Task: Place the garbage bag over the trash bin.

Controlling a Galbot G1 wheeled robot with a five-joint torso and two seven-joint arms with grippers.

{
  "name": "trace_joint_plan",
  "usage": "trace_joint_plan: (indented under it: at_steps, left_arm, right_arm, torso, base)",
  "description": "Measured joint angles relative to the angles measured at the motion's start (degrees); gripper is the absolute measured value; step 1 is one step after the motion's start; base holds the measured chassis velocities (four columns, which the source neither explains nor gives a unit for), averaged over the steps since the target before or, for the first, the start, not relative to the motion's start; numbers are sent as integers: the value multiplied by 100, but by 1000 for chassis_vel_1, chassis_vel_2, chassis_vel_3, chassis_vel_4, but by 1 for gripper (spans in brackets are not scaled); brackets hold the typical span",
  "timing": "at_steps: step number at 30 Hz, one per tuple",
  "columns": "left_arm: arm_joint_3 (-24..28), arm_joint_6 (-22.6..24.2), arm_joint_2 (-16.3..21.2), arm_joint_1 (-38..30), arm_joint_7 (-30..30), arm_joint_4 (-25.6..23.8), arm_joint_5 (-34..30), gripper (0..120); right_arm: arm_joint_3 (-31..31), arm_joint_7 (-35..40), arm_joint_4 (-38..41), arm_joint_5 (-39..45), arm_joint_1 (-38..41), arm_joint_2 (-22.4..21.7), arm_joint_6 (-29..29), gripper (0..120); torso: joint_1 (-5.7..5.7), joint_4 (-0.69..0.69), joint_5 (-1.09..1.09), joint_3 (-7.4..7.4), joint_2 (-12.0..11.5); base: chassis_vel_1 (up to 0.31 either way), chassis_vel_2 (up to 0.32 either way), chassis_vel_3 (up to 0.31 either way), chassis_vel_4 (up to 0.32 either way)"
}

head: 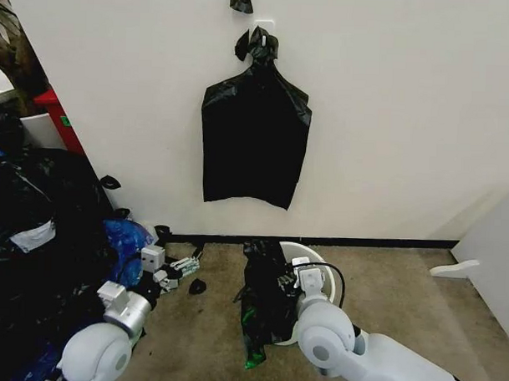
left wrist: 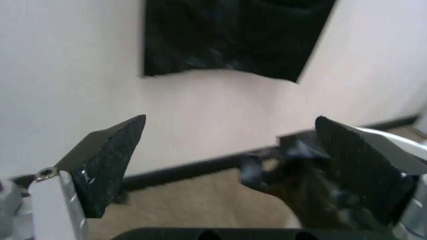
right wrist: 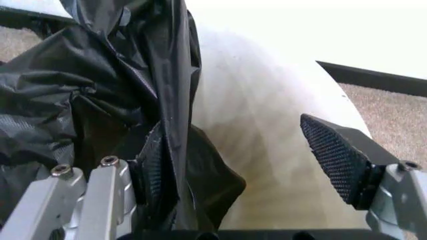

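Now garbage bag [head: 263, 304] draped against trash bin [head: 307, 252]

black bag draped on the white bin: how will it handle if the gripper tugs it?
Probably floppy: the garbage bag hangs in deep creases over the trash bin. Likely slippery, since its film looks glossy. It seems light and thin, so it may bunch or slide off the smooth bin beside the open right gripper.

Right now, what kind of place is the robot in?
Likely an indoor test corner for bin-lining: black bags hung on a white wall, carpeted floor, and a heap of black sacks beside the trash bin.
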Motion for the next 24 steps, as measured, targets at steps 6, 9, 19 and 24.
trace_joint_plan:
  at_steps: [6, 9, 19, 24]
  left_arm:
    - [944, 896, 383, -451, -752, -289, -859, 100]
    - [1137, 1109, 452, -530, -1041, -408, -942, 100]
    - [2434, 2191, 489, -1880, -2702, -627, -1815, 100]
    - [2803, 2566, 328, -2516, -3477, -502, -2487, 100]
  right_arm:
    - [28, -73, -19, 28, 90, -37, 1, 70]
    - [50, -74, -26, 39, 103, -35, 1, 70]
    - [195, -91, -73, 58, -29, -13, 17, 70]
    - [212, -86, -94, 59, -39, -3, 27, 70]
  torso:
    - [0, 1, 1, 0, 0]
    - [0, 2, 0, 0, 0]
    - [0, 1, 1, 0, 0]
    - [0, 0, 1, 0, 0]
  base:
    - [0, 0, 0, 0]
    - [0, 0, 0, 0]
    - [0, 0, 0, 0]
    - [0, 0, 0, 0]
